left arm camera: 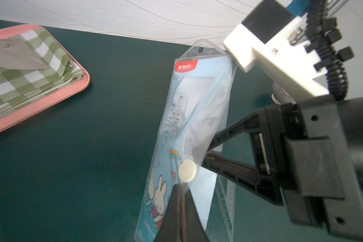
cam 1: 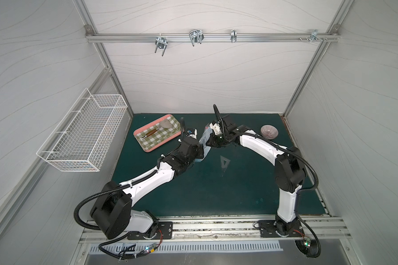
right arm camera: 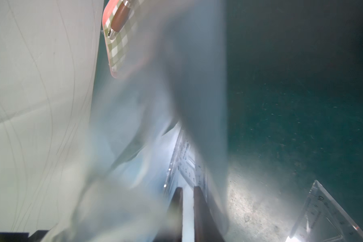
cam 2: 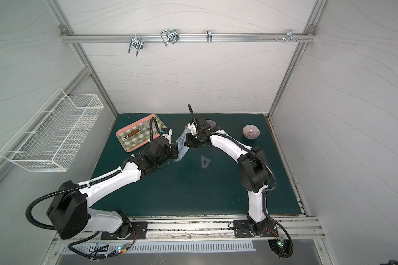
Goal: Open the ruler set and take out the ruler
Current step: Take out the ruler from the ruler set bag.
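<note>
Your left claw (left arm camera: 181,188) pinches the ruler set (left arm camera: 197,88) above the worktop (left arm camera: 92,146); your right claw (left arm camera: 206,154), jaws narrow, pokes into its side, grip unclear. It looks open; the ruler (left arm camera: 177,114) is not yet out.

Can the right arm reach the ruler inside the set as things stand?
Probably yes. The left end effector holds the ruler set up, and the right end effector seems to sit in its open side, the ruler just ahead of its fingertips.
</note>
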`<state>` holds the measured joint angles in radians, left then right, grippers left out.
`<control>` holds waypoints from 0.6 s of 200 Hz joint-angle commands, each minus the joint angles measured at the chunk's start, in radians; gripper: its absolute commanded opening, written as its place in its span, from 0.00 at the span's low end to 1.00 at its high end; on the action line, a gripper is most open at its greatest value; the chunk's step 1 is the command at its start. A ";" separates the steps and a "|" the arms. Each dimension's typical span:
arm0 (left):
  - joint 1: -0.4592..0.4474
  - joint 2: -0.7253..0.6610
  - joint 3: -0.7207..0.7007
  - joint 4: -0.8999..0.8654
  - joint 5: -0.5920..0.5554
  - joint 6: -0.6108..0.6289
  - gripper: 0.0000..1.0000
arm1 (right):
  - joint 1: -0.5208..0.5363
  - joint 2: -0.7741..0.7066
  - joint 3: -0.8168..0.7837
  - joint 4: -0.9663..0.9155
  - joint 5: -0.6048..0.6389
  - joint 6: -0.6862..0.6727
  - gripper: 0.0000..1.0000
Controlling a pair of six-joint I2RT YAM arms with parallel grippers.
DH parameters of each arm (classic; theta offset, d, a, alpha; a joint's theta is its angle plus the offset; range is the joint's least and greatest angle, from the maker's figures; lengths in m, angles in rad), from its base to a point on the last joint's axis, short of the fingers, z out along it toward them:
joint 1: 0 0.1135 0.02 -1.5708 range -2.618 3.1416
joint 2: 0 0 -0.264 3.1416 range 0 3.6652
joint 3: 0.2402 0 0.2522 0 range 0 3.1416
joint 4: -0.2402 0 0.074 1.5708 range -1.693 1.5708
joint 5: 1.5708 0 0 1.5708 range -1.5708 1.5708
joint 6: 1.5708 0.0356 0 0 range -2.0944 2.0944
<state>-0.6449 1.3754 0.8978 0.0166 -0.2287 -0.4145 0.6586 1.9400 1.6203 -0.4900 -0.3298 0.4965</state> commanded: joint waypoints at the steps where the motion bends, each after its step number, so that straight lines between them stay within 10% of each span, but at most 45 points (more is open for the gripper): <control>1: -0.008 0.010 0.019 0.060 -0.023 -0.007 0.00 | 0.007 -0.026 0.011 -0.039 0.044 -0.019 0.16; 120: -0.015 0.011 0.023 0.059 -0.039 -0.003 0.00 | 0.002 -0.038 0.006 -0.067 0.095 -0.035 0.21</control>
<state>-0.6556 1.3937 0.8978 0.0166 -0.2363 -0.4145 0.6598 1.9305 1.6203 -0.5152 -0.2573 0.4732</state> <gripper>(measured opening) 0.055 0.214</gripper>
